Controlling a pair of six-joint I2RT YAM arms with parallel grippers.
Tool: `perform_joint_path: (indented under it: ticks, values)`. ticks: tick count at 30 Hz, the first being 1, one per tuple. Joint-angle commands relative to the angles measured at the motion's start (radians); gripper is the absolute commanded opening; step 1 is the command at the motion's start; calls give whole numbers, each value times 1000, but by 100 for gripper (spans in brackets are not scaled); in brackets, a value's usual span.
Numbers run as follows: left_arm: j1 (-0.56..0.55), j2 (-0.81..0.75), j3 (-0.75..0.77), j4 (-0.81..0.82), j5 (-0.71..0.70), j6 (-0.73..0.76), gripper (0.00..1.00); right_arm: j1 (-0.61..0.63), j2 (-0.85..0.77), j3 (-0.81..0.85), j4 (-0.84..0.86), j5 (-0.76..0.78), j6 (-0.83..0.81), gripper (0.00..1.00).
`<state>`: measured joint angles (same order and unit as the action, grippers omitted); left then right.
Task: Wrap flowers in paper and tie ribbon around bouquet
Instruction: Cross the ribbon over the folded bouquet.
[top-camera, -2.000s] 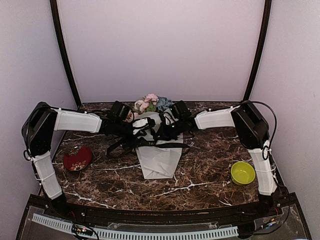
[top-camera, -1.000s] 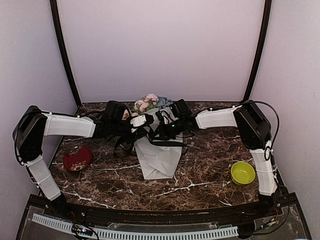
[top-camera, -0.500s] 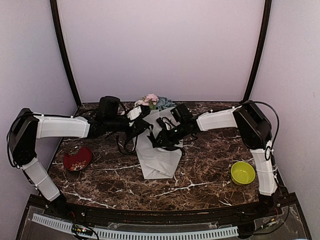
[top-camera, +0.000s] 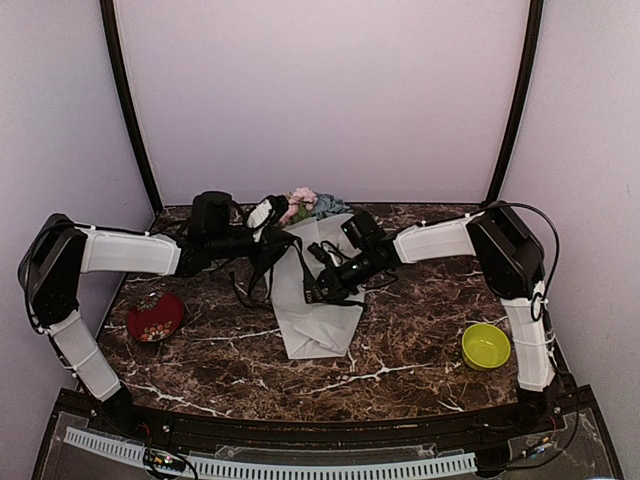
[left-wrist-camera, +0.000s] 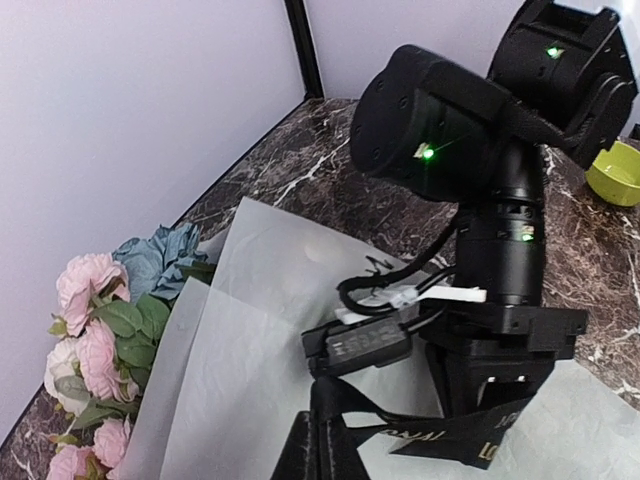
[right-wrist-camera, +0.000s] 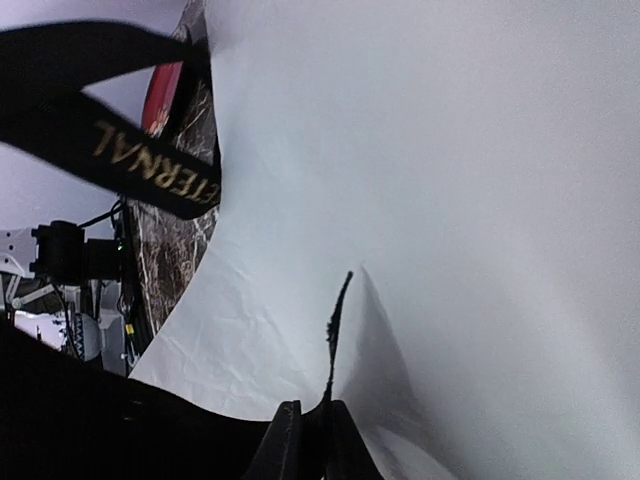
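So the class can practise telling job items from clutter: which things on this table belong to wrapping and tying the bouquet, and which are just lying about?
Belong to the job: flowers, paper, ribbon.
Just lying about: red bowl, green bowl.

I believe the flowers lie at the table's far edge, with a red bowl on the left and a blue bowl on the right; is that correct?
Not quite: the top view shows the right-hand bowl is yellow-green, not blue. The flowers and the red bowl are as you say.
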<state>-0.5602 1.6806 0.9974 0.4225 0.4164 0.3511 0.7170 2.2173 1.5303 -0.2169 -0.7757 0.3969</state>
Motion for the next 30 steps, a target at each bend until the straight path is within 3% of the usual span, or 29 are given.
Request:
perform_joint_path:
  ticks: [1,13,21,30]
  values:
    - [5,49,2,44,-72,-73,0,23,-55,3,-62,-88,-98,9]
    - [5,212,51,-48,-181,-153,0,20,-90,-8,-74,44,-57,10]
    - [5,235,47,-60,-180,-149,0,-35,-103,36,-100,328,47,12]
    - [5,233,52,-54,-164,-149,0,-35,-56,120,-127,305,22,16]
